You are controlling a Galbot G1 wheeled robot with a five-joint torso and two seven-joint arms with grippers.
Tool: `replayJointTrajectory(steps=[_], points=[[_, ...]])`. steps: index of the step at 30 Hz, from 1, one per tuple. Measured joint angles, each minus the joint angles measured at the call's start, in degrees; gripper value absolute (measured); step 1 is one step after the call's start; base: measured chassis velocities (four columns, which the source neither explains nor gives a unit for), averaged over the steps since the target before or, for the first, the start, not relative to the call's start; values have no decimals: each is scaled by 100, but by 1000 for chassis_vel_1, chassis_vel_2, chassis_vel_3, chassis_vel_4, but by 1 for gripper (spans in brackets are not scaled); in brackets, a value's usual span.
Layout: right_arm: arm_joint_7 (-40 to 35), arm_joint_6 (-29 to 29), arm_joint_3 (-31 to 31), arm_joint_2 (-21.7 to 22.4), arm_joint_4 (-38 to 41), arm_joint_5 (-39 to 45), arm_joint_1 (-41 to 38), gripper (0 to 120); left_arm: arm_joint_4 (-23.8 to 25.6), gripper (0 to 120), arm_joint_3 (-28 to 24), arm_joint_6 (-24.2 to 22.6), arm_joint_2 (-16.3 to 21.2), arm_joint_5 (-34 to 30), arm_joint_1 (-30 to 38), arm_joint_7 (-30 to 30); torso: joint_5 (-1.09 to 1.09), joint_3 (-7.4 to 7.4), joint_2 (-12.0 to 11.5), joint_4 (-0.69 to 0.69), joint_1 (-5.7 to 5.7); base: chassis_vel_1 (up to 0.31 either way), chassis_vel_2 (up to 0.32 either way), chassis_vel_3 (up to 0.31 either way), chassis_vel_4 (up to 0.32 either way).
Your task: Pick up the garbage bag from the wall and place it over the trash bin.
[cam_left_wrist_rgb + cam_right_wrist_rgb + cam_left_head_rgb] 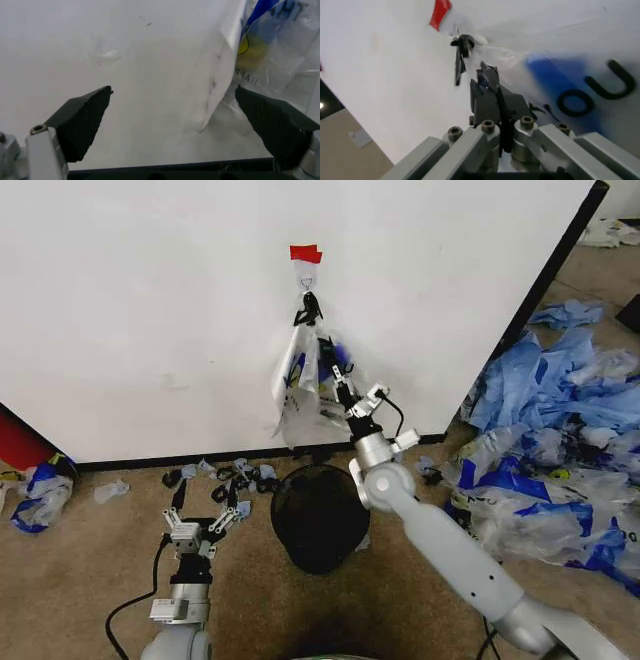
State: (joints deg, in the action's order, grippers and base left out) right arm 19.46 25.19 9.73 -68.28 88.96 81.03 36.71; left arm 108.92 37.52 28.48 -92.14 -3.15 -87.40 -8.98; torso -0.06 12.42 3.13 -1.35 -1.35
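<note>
Garbage bag (305, 375): hangs on the wall (150, 300), its handles looped over a small hook (307, 281) just under a red tape piece (305, 252). The body droops toward 6 o'clock, straight above the trash bin (318, 515).
Right gripper (334, 370): reaches up into the bag's upper half, at about 5 o'clock from the hook. In the right wrist view its 2 fingers (487, 95) are pressed together with thin film at their tips, so I judge it is pinching the bag; how much plastic it has is hard to tell.
Trash bin: upright on the floor at 6 o'clock from the bag, close to the wall's black base strip (200, 458).
Left gripper (205, 515): low, at 9 o'clock from the bin, its 2 pads (82, 122) spread wide and holding nothing, aimed at the wall with the bag's edge near 1 pad.
Risk 1: a thin pinch could slip out of the fingers, leaving the bag on the hook.
Risk 2: pulling out or down instead of lifting first could snag the handles on the hook and tear the film.
Risk 3: held at 1 point, the mouth may stay collapsed and miss the bin's rim.
Risk 4: the right arm passes just above the bin; a low swing could tip it.
Surroundings: loose bags (560, 450) heaped at 3 o'clock, scraps (225, 475) along the base strip.
</note>
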Motion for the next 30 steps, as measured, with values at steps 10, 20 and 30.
replayJointTrajectory(steps=[10,20,30], points=[[393,379,88,434,360,-345,706,0,-53,98,-42,-99,0,-31,125,20,0,0,0,-1,0,0,0,0,0],[639,565,-171,975,1102,-737,1599,0,-140,98,-103,-115,1,-86,187,25,-1,0,0,-2,0,0,0,0,0],[593,744,-708,1435,1854,-1314,2573,0,-118,98,-176,-191,1,-256,238,27,1,0,0,-1,0,0,0,0,0]])
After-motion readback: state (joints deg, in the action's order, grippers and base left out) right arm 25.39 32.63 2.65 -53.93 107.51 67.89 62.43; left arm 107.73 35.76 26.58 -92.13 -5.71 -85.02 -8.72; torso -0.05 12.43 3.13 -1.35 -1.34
